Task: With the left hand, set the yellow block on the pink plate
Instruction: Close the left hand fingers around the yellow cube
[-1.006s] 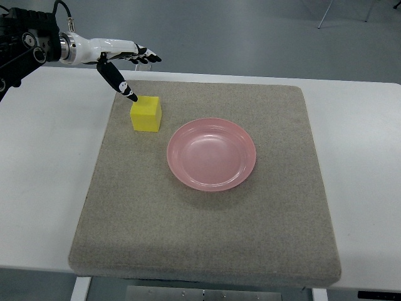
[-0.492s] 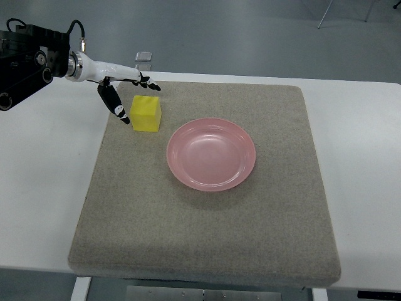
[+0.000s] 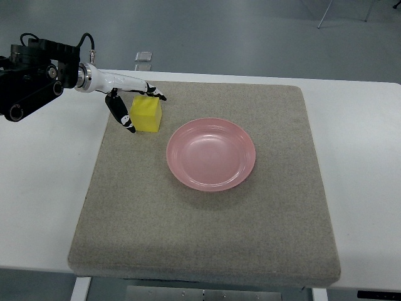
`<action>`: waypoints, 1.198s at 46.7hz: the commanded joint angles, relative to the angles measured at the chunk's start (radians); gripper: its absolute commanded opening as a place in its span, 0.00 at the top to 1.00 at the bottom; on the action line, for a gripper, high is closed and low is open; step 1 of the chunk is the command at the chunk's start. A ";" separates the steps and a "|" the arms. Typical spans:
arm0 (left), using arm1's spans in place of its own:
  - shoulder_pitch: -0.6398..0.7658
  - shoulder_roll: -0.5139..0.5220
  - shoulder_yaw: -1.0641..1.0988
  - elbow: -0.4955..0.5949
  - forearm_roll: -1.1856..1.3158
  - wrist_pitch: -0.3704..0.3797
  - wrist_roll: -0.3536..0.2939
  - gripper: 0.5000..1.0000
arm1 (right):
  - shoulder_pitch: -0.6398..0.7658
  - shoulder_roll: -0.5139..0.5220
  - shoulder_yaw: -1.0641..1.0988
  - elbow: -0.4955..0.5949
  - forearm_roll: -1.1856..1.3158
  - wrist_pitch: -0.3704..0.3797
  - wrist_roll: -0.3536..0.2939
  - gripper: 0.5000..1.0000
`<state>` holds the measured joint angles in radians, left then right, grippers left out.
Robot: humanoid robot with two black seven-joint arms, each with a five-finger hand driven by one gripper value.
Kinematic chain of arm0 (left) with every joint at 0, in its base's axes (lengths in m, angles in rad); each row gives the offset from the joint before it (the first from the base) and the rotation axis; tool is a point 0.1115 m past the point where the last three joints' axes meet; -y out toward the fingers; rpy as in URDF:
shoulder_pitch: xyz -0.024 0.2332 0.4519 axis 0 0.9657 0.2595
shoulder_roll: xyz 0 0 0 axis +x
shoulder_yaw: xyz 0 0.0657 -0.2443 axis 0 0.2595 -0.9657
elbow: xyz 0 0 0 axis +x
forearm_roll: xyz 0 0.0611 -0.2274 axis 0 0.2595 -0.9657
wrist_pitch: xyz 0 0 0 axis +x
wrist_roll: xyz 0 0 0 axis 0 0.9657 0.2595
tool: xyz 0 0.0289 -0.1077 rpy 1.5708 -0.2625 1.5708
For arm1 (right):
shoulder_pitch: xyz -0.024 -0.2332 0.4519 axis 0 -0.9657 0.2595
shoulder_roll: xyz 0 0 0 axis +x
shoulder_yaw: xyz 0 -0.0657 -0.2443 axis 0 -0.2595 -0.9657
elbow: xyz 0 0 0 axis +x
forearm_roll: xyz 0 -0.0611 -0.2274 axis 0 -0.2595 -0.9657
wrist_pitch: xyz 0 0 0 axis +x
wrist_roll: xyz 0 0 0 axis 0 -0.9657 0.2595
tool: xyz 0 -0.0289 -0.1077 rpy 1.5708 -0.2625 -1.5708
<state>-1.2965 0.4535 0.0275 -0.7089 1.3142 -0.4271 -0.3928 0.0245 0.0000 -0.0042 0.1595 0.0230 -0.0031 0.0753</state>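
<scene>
Yellow block (image 3: 147, 114) sits on the grey felt mat (image 3: 207, 238) near its far left corner, just left of the pink plate (image 3: 211, 153) and apart from it. I see my left hand (image 3: 128, 100) straddling it, thumb (image 3: 123, 115) down its left side, fingers (image 3: 154, 93) over the far edge; grip not yet closed. White table (image 3: 363, 157) carries the mat.

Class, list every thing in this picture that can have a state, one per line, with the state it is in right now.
left hand: open, fingers spread around the yellow block, thumb on its left side, no grip closed yet
yellow block: sitting on the mat, not lifted, left of the plate
pink plate: upright, empty
mat: flat on the table
right hand: not in view
</scene>
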 commanded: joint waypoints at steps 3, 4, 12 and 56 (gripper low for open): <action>0.008 -0.009 0.002 0.006 0.022 0.036 0.000 0.30 | 0.000 0.000 0.000 0.000 0.000 0.000 0.000 0.15; 0.008 -0.009 0.002 0.008 0.031 0.040 0.000 0.34 | 0.000 0.000 0.000 0.000 0.000 0.000 0.000 0.15; 0.011 -0.009 0.002 0.009 0.073 0.048 0.000 0.57 | 0.000 0.000 0.000 0.000 0.000 0.000 0.000 0.15; -0.029 -0.009 -0.021 -0.018 0.074 0.097 -0.009 1.00 | 0.000 0.000 0.000 0.000 0.000 0.000 0.000 0.15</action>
<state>-1.3061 0.4442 0.0105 -0.6961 1.3881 -0.3414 -0.4020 0.0246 0.0000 -0.0042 0.1595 0.0230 -0.0031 0.0757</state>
